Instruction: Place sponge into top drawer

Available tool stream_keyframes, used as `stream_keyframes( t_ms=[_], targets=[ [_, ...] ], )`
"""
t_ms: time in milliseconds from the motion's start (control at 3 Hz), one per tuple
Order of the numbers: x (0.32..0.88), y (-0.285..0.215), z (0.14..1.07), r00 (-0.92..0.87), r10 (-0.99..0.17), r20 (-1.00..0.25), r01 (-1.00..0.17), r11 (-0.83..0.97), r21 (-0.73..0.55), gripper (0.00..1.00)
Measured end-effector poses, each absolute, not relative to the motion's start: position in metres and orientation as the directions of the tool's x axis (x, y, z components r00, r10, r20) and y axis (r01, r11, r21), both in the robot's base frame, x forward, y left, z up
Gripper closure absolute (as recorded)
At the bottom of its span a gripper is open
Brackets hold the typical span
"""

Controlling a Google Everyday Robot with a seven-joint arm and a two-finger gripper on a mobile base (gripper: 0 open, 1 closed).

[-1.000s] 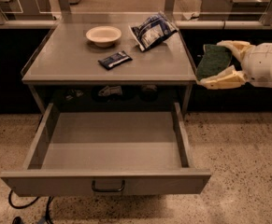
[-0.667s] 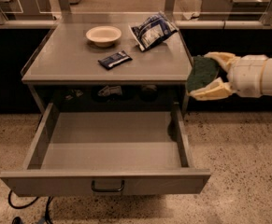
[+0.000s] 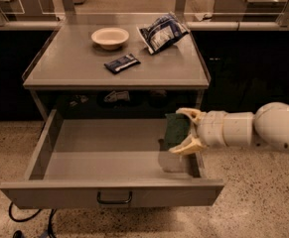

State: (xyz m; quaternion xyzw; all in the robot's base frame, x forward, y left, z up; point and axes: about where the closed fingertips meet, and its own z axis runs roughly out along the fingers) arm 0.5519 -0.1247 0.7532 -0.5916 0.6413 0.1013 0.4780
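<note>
The top drawer [image 3: 109,194] is pulled wide open under the grey table [image 3: 74,63]; its grey floor is bare and its front panel carries a small dark handle [image 3: 114,199]. My gripper [image 3: 182,131] reaches in from the right over the drawer's right side, above the floor. It is shut on the sponge [image 3: 176,130], whose dark green face points left. The sponge hangs over the drawer's right inner part, clear of the floor.
On the tabletop lie a cream bowl [image 3: 109,36], a dark blue flat packet [image 3: 121,63] and a blue-and-white snack bag [image 3: 162,31]. A railing [image 3: 134,19] runs behind the table. Speckled floor [image 3: 263,202] surrounds the drawer; a black cable [image 3: 25,222] lies at lower left.
My gripper has carried the sponge down and to the left, from beside the table's right edge to over the open drawer's right side.
</note>
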Motion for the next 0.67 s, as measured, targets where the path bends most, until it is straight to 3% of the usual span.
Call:
stream_keyframes(
  t_ms=[333, 667],
  targets=[
    [0.5461, -0.0872, 0.688, 0.155, -0.673, -0.723, -0.893, 0.218, -0.393, 1.0],
    [0.5453, -0.0814, 0.6841, 0.16, -0.673, -0.722, -0.896, 0.208, -0.392, 1.0]
  ],
)
